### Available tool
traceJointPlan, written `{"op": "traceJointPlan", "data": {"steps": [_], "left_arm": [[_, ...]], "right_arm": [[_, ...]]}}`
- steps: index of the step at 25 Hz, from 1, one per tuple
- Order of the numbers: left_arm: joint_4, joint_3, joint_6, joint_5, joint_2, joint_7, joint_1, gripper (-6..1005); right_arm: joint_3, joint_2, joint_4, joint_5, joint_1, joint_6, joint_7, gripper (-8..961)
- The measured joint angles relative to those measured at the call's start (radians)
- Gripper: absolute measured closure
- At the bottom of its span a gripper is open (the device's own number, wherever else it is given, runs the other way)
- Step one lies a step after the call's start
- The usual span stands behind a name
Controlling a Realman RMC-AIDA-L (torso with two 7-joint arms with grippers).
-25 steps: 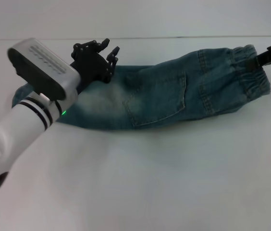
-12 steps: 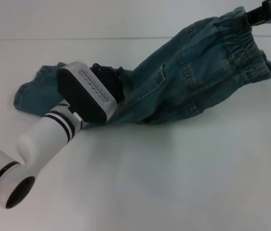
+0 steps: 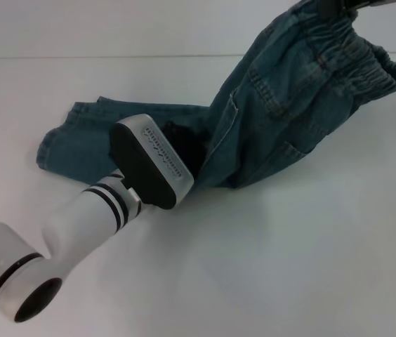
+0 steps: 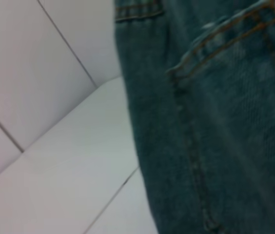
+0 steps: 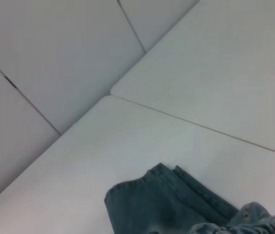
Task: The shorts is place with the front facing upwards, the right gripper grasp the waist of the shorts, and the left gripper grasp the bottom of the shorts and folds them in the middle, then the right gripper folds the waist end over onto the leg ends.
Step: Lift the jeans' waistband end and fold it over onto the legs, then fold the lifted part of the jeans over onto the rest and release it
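Right gripper (image 3: 338, 7) is holding the waist (image 3: 356, 53) of the shorts (image 3: 275, 105) aloft at the far right; leg ends (image 3: 61, 140) are lying flat on the table (image 3: 289, 253) to the left, long axis slanting down toward them. Left gripper (image 3: 184, 144) is sitting mid-shorts, its grip impossible to tell. Right wrist view is showing both hems stacked.

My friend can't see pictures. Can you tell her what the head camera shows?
Denim shorts are being lifted by their waistband at the top right, while the leg ends lie on a white table. The left arm's pincer sits at the shorts' middle.
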Motion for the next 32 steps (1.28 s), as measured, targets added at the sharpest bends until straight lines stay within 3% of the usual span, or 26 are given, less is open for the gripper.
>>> {"op": "traceJointPlan", "data": {"steps": [10,21,32], "left_arm": [[-0.07,-0.169,0.0,0.209,0.0,-0.041,0.006,997],[-0.166,-0.28,-0.002,0.376,0.0,-0.041,0.02,996],[-0.174,-0.401,0.003,0.463,0.0,-0.042,0.069,994]], "right_arm": [[-0.052,0.023,0.0,0.002,0.049,0.057,-0.009,886],[-0.1,0.04,0.005,0.002,0.083,0.08,-0.023,888],[-0.121,0.039,0.028,-0.002,0.076,0.09,-0.036,889]]}}
